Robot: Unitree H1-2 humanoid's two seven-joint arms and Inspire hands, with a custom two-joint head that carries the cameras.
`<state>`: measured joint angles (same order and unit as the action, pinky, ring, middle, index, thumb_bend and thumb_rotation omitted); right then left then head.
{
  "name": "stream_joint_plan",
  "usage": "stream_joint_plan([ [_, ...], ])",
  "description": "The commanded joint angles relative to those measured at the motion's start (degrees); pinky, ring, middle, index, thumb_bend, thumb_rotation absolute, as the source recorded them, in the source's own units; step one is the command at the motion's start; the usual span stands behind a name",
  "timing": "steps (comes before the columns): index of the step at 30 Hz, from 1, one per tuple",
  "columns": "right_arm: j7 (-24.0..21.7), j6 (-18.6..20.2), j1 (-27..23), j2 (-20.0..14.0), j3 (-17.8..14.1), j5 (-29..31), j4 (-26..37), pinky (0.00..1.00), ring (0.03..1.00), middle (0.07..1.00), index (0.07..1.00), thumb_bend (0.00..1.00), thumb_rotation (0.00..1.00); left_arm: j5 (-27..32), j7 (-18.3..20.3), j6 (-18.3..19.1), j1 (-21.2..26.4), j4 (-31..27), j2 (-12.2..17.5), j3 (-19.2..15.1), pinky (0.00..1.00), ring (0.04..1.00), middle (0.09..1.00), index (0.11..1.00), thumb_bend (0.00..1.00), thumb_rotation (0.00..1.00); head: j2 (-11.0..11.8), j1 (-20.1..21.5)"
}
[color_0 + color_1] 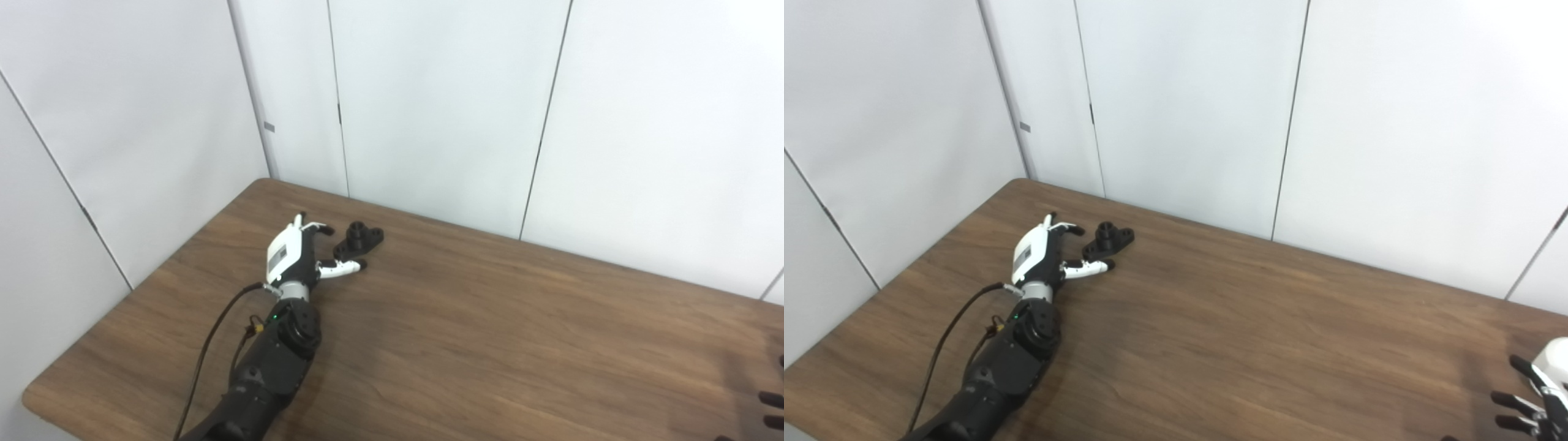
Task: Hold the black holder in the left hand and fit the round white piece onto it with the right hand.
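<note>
My left hand (293, 254) lies open nr the table's (490, 343) far left corner, fingers spread; black holder (358, 239) sits on the wood btwn fingers & thumb, ungripped. Right hand (1540, 392) at the near right edge, fingers apart, empty.

Bright, even light fills both views, washing the white wall panels (429, 110) nearly flat. The wooden table (1249, 343) shows soft shadows, darkest at its right end. Detail is slightly soft throughout.
</note>
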<state>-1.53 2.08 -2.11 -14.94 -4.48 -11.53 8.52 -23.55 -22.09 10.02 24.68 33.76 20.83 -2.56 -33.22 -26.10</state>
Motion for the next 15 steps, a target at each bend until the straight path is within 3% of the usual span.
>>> stream_joint_plan([
  [1,-0.02,-0.48,-0.9,-1.01,-0.82,0.73,2.55,0.65,0.744,0.933,0.865,0.67,0.1,2.47,4.79,-0.08,-0.13,1.79,-0.82,1.15,0.97,1.0,1.0,0.706,0.96,0.19,-0.13,0.11],
  [9,-0.32,-0.14,-0.28,-1.23,-1.01,0.42,3.78,0.63,0.739,0.928,0.865,0.66,0.11,2.9,5.94,-0.95,0.51,3.75,-0.58,1.98,1.0,1.0,1.0,0.699,0.97,0.19,-0.68,0.65],
  [15,-0.3,0.91,0.03,-1.08,-1.31,0.14,4.69,0.63,0.744,0.924,0.861,0.67,0.1,2.67,6.1,-0.38,0.67,4.23,-0.52,3.0,1.0,1.0,1.0,0.708,1.0,0.27,-1.01,0.94],
])
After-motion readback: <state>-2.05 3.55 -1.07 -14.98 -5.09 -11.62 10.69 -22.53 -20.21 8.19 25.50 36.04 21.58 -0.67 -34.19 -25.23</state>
